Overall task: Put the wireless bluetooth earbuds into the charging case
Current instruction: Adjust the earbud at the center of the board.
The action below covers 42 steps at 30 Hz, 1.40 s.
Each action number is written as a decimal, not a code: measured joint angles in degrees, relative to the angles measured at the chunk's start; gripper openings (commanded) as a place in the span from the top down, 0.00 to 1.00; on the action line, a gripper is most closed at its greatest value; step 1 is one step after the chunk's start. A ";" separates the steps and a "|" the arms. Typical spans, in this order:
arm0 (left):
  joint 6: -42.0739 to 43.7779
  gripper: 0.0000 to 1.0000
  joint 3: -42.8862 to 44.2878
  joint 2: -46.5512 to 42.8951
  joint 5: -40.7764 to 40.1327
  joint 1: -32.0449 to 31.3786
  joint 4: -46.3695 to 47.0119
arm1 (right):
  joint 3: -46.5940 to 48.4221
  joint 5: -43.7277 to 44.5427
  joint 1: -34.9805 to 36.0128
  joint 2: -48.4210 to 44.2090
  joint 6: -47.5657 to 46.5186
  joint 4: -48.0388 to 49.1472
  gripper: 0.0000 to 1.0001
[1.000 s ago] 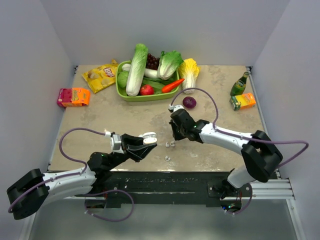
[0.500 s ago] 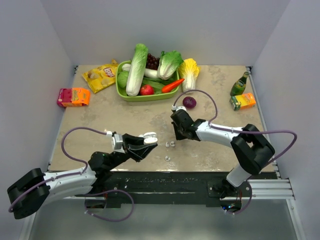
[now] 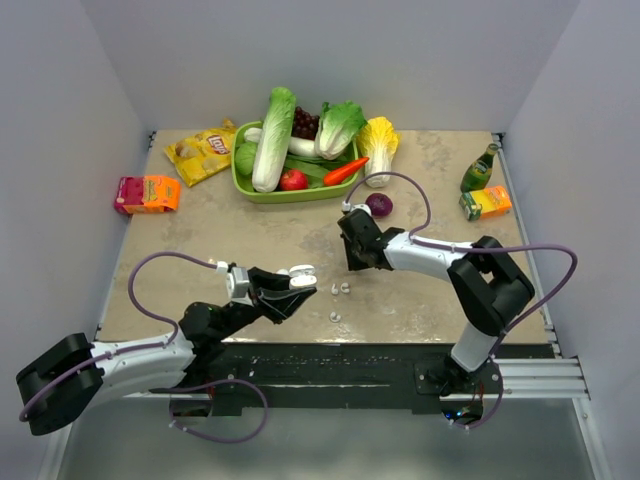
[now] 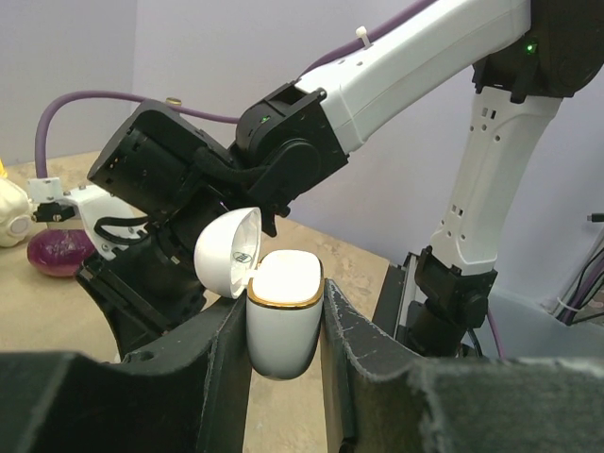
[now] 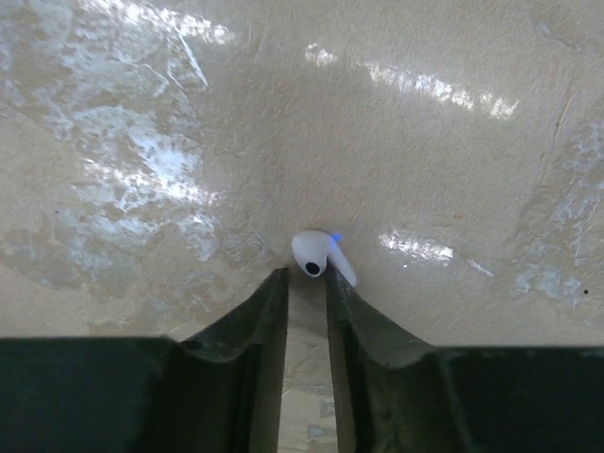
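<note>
The white charging case (image 4: 281, 321) has a gold rim and its lid (image 4: 229, 253) is flipped open. It stands upright in my left gripper (image 4: 286, 297), which is shut on its sides and holds it above the table (image 3: 297, 278). One white earbud (image 5: 316, 257) lies on the table just past the tips of my right gripper (image 5: 307, 274). That gripper's jaws stand slightly apart with nothing between them. In the top view, small white earbuds (image 3: 340, 288) and another small white piece (image 3: 336, 315) lie between the two grippers, and my right gripper (image 3: 351, 264) is just above them.
A green basket (image 3: 240, 185) of vegetables sits at the back. A chips bag (image 3: 203, 152) and an orange-pink box (image 3: 147, 193) are to the left. A red onion (image 3: 379, 205) lies close behind my right gripper. A green bottle (image 3: 479, 170) and a juice box (image 3: 485, 203) are at the right.
My right gripper's jaws have parted a little and its arm has drawn in leftward. My left gripper still holds the case and has barely moved.
</note>
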 measured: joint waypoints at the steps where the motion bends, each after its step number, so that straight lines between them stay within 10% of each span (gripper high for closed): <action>1: 0.02 1.00 0.00 0.00 0.00 0.00 0.00 | -0.02 0.00 0.00 0.33 -0.04 -0.31 0.64; 21: -1.38 1.00 0.00 0.15 0.02 0.00 0.83 | -1.18 1.44 0.00 -3.80 -1.79 -3.10 0.46; 28: -1.42 1.00 0.00 0.48 0.00 0.00 0.87 | -3.63 4.13 -1.22 -10.56 -2.75 -2.56 1.00; 42: -1.44 1.00 -0.02 -1.09 -0.04 -0.04 0.85 | -4.72 4.92 -6.27 -1.79 -1.29 4.59 1.00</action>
